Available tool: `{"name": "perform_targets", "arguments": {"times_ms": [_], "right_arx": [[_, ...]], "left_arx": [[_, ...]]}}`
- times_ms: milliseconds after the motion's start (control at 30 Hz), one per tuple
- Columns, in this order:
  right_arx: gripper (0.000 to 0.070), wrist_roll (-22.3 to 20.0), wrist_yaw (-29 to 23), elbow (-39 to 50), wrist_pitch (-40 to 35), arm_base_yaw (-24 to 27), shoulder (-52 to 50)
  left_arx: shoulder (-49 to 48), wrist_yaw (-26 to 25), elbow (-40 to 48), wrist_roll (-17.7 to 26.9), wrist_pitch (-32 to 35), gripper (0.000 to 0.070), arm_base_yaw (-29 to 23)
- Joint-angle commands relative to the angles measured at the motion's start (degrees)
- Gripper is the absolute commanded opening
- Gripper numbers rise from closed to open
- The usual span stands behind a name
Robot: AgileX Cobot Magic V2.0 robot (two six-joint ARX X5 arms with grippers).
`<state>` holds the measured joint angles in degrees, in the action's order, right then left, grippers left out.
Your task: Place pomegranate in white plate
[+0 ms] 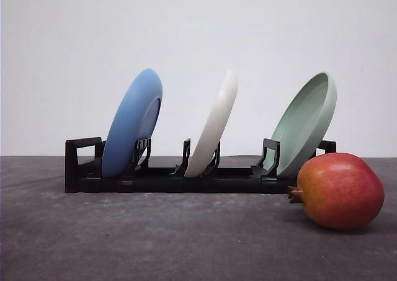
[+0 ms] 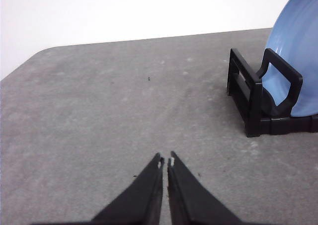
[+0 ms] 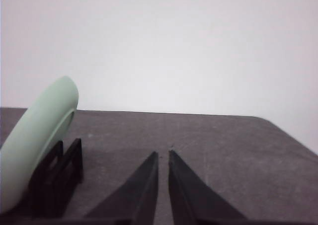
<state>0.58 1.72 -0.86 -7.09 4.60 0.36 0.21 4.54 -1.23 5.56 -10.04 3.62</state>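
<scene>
The pomegranate (image 1: 340, 191), red with an orange blush, lies on the grey table at the front right, its brown crown pointing left. The white plate (image 1: 214, 124) stands on edge in the middle slot of a black rack (image 1: 155, 179), leaning right. My left gripper (image 2: 166, 161) hovers low over bare table to the left of the rack's blue-plate end, fingers together with nothing between them. My right gripper (image 3: 163, 155) is also shut and empty, with the pale green plate (image 3: 35, 138) off to one side of it.
The rack also holds a blue plate (image 1: 132, 122) in its left slot and a pale green plate (image 1: 305, 123) in its right slot, just behind the fruit. The rounded table corners (image 2: 35, 56) and a white wall lie beyond.
</scene>
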Motion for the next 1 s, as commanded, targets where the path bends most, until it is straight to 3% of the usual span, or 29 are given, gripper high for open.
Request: {"name": "perform_targets", "arguments": {"times_ms": [0,100,200,333,433,700,800,967], "right_arx": [[0.0034,3.91,-0.04,0.22,-0.57,0.02,-0.15],[0.0033,8.34,-0.11,0.17,-0.43,0.02,-0.15],[0.0020,16.36,-0.22,0.11,0.07,0.02,-0.15],[0.0000,22.40,-0.24,-0.42,2.91,0.04,-0.13],[0.0000,25.85,-0.17,-2.66,10.10,0.04,-0.11],[0.0000,26.19,3.71,-14.30,23.35,0.02,1.01],[0.0000,25.79,8.47,-19.94,25.75,0.02,3.55],[0.0000,23.55,16.62,-30.97,31.24,0.02,10.82]], "left_arx": [[-0.04,-0.02,0.55,3.41,1.07,0.0000,0.00],[-0.04,-0.04,0.55,6.06,1.61,0.0000,0.00],[-0.04,-0.04,0.52,5.70,2.55,0.0000,0.00],[-0.04,-0.04,0.52,5.65,2.57,0.0000,0.00],[-0.02,-0.13,0.52,2.09,5.38,0.0000,0.00],[-0.02,-0.82,0.19,-21.46,13.40,0.0000,0.04],[-0.02,-3.50,-1.74,-25.14,16.12,0.0000,0.04],[1.57,-9.90,-10.60,-26.51,9.91,0.0000,0.04]]}}
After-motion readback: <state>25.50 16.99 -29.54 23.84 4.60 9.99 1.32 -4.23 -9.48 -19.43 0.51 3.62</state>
